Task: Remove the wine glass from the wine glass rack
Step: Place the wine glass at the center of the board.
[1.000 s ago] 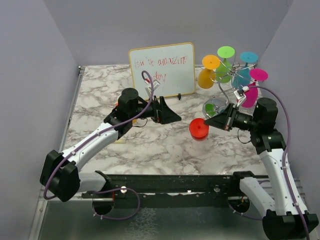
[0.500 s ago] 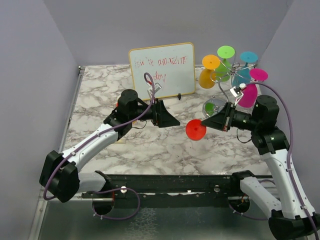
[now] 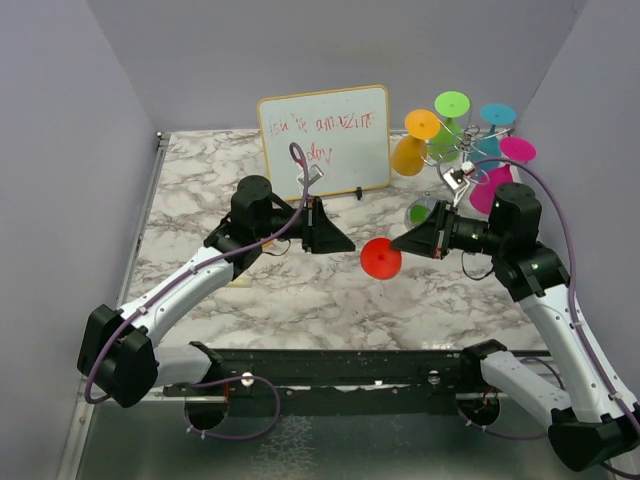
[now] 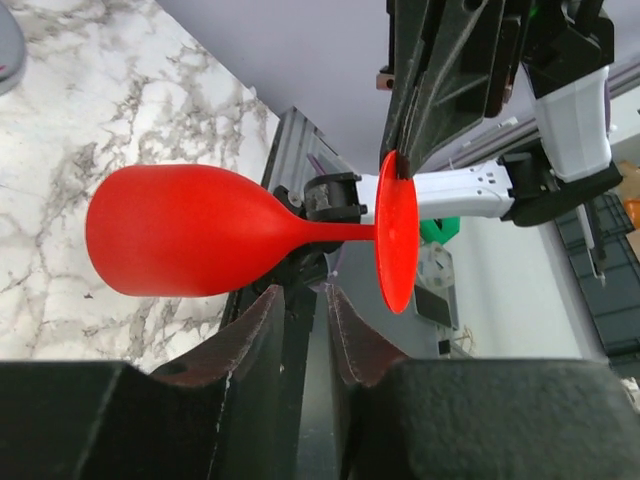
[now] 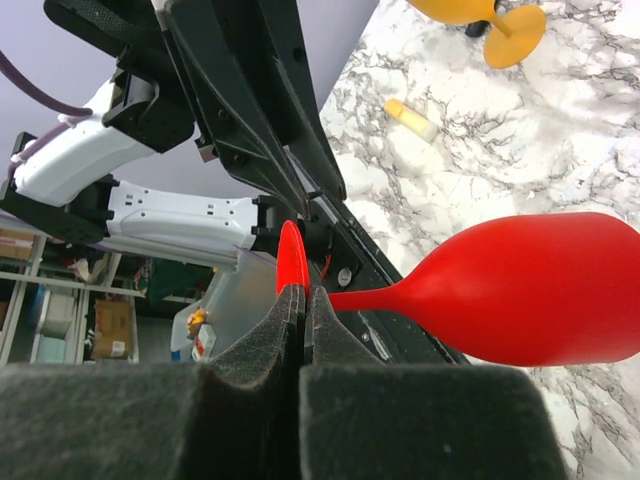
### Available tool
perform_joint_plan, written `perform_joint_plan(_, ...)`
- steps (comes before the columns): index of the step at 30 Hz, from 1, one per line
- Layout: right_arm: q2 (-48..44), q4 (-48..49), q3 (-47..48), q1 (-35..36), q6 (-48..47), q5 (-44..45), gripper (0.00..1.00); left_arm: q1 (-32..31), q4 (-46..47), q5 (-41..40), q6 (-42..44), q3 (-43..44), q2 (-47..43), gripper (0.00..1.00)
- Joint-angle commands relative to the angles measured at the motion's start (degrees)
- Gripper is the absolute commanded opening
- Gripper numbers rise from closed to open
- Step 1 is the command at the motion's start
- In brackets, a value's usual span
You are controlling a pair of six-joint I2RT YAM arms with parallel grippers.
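Observation:
A red wine glass (image 3: 381, 258) hangs in the air above the middle of the marble table, clear of the wine glass rack (image 3: 455, 160). My right gripper (image 3: 400, 244) is shut on the thin edge of its round foot (image 5: 291, 258), and the bowl (image 5: 530, 290) points down. My left gripper (image 3: 350, 245) faces it from the left. Its fingers (image 4: 262, 318) stand close together with a narrow empty gap, just short of the stem (image 4: 340, 235).
The silver rack at the back right still carries orange (image 3: 412, 150), green (image 3: 450, 108), blue (image 3: 494, 118) and magenta (image 3: 514, 152) glasses over its shiny round base (image 3: 430, 210). A whiteboard (image 3: 325, 140) stands behind the left gripper. A small yellow object (image 5: 412, 120) lies on the marble.
The right gripper has carried the red glass left and toward the table's middle. The left gripper's fingers have drawn much closer together while it stayed near the whiteboard.

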Motion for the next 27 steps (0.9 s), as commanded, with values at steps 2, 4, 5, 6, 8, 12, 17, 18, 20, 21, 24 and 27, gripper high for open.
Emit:
perform_joint_plan(2, 0.4, 3.3, 0.9, 0.3, 0.0, -0.9, 0.01, 0.2, -1.5, 5.2, 2.6, 2.1, -1.4, 0.30)
perform_joint_plan(4, 0.7, 3.9, 1.1, 0.4, 0.3, -1.1, 0.00, 0.2, -0.8, 4.8, 2.5, 2.4, -1.7, 0.51)
perform_joint_plan(5, 0.9, 3.8, 1.2, 0.4, 0.1, -0.9, 0.01, 0.2, 0.4, 5.1, 1.7, 2.4, -1.6, 0.60)
perform_joint_plan(6, 1.1, 3.5, 1.4, 0.4, -0.4, -0.6, 0.01, 0.2, 1.6, 6.0, 0.5, 2.7, -1.5, 0.63)
perform_joint_plan(8, 1.5, 3.2, 1.7, 0.6, -0.9, -0.3, 0.01, -0.1, 1.8, 6.7, -0.3, 3.6, -1.3, 0.67)
perform_joint_plan(12, 2.3, 4.7, 1.3, 1.5, -0.3, 0.0, 0.00, -1.3, 1.8, 6.7, 0.2, 5.2, -0.5, 0.75)
perform_joint_plan(17, 3.0, 4.8, 1.9, 2.4, -0.9, 1.0, 0.00, -4.3, 0.3, 6.2, 0.9, 7.4, 2.3, 0.70)
perform_joint_plan(18, 3.0, 4.9, 1.9, 2.5, -1.0, 1.1, 0.01, -4.7, 0.0, 6.0, 1.2, 7.3, 2.5, 0.65)
perform_joint_plan(20, 2.8, 5.2, 1.7, 2.6, -1.1, 1.0, 0.00, -5.1, -0.1, 5.6, 1.2, 7.3, 3.0, 0.53)
perform_joint_plan(21, 2.8, 5.4, 1.6, 2.6, -1.0, 0.9, 0.00, -5.5, -0.1, 5.6, 1.2, 7.4, 3.4, 0.48)
perform_joint_plan(24, 2.8, 5.4, 1.5, 2.6, -1.1, 0.9, 0.00, -6.0, -3.5, 5.9, 3.8, 8.7, 3.9, 0.34)
perform_joint_plan(27, 2.5, 5.8, 1.7, 2.6, -1.2, 0.6, 0.01, -6.0, -12.5, 4.3, 10.5, 11.6, 4.0, 0.24)
